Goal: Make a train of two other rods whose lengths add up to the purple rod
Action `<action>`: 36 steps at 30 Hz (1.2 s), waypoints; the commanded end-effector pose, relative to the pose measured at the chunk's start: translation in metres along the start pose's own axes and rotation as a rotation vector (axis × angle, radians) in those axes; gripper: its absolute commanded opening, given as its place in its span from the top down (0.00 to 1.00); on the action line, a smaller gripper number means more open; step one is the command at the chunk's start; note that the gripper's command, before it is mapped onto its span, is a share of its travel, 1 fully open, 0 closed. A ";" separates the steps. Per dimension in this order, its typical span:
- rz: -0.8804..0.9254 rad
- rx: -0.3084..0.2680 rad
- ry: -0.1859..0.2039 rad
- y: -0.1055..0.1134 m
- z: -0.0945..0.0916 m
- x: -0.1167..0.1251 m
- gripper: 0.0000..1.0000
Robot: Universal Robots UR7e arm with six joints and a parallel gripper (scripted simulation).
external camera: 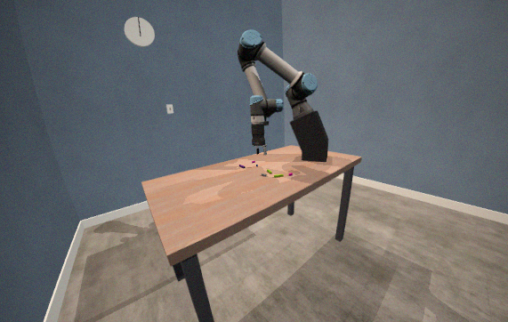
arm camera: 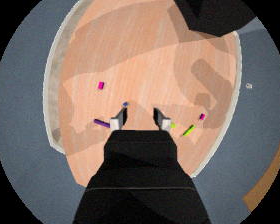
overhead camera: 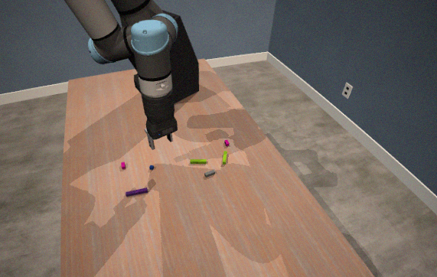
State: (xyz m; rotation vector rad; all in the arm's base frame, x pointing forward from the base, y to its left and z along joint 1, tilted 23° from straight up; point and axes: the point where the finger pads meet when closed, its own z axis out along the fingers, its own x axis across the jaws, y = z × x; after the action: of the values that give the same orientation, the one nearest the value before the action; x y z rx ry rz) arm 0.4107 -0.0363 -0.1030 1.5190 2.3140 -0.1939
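Above table (overhead camera: 87,115), gripper (overhead camera: 160,141) open, downward.

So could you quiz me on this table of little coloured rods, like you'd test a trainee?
1. True or false: the gripper holds a rod.
2. How many lime rods lie on the table?
3. Which rod lies nearest the purple rod: A) grey rod, B) blue rod, C) a lime rod?

Key: 1 false, it is open and holds nothing; 2 two; 3 B.
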 end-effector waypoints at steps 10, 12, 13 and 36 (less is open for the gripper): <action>0.344 0.002 -0.009 0.007 0.003 0.018 0.00; 0.385 0.002 -0.009 0.008 0.003 0.020 0.00; 0.406 0.002 -0.010 0.008 0.003 0.021 0.00; 0.834 0.000 -0.010 0.018 0.007 0.044 0.00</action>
State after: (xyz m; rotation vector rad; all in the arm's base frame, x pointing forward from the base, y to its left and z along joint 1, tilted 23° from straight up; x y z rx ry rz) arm 0.4096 0.0014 -0.1222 2.2292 1.6109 0.0018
